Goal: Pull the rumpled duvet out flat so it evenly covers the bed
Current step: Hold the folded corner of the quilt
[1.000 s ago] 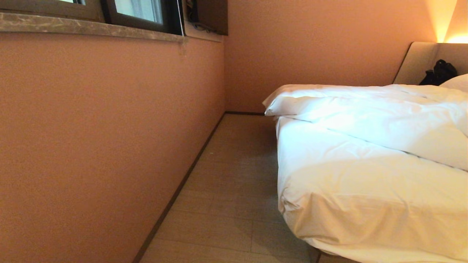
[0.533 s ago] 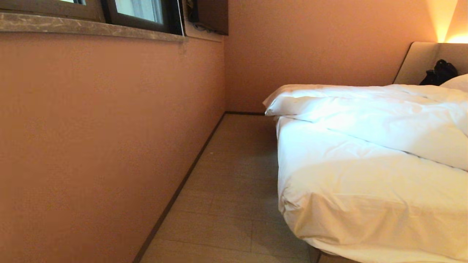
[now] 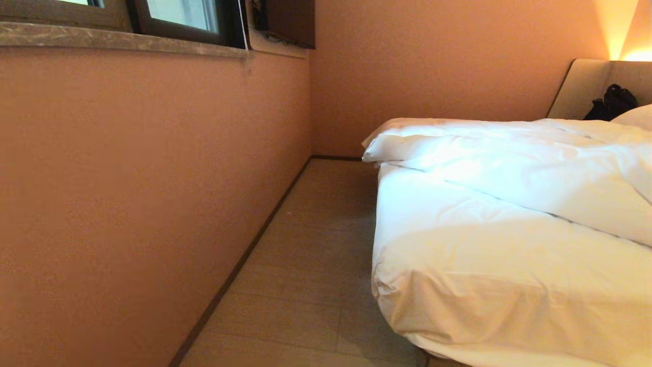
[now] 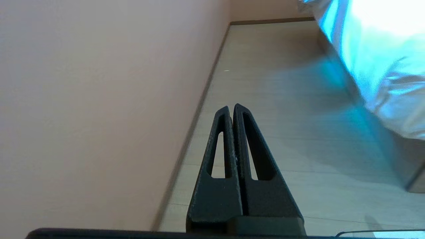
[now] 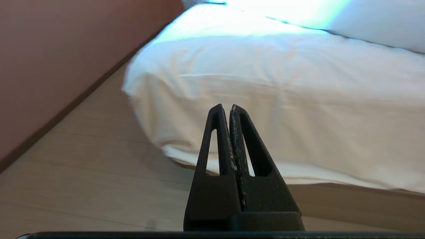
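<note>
The bed fills the right of the head view, its near corner wrapped in a taut white sheet. The puffy white duvet lies bunched across the bed's far half, its folded edge hanging past the left side. Neither arm shows in the head view. My left gripper is shut and empty, hanging over the floor strip between wall and bed. My right gripper is shut and empty too, facing the sheeted near corner of the bed, well short of it. The duvet shows beyond that corner.
An orange wall with a stone window sill runs along the left. A narrow strip of pale floor lies between wall and bed. A padded headboard, a black bag and a pillow sit at the far right.
The whole head view has shifted slightly: the bed now sits a little further left and nearer. Nothing on the bed has moved.
</note>
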Available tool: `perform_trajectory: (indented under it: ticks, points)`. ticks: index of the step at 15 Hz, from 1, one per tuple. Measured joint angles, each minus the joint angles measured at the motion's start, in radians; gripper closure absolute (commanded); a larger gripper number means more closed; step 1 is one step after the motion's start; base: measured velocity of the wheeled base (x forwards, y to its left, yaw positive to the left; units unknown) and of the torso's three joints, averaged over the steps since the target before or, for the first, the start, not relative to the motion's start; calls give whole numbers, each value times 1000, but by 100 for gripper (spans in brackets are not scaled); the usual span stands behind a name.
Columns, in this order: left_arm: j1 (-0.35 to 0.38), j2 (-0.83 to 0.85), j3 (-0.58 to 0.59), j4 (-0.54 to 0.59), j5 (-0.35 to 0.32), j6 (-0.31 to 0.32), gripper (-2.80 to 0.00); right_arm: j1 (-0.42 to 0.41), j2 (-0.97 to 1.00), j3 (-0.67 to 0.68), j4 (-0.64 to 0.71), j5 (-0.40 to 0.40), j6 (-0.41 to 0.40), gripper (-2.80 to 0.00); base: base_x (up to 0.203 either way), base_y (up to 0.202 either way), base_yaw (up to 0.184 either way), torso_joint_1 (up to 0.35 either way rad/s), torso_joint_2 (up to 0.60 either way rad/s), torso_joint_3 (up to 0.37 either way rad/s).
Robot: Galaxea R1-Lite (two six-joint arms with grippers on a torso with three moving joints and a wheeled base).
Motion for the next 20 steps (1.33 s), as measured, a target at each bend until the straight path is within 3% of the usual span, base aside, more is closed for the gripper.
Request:
perform_trajectory:
  ticks: [20]
  points:
    - [0, 0, 0, -3, 3, -29, 0, 0, 0, 1, -1, 1, 0, 0, 0, -193, 0, 2, 2, 3]
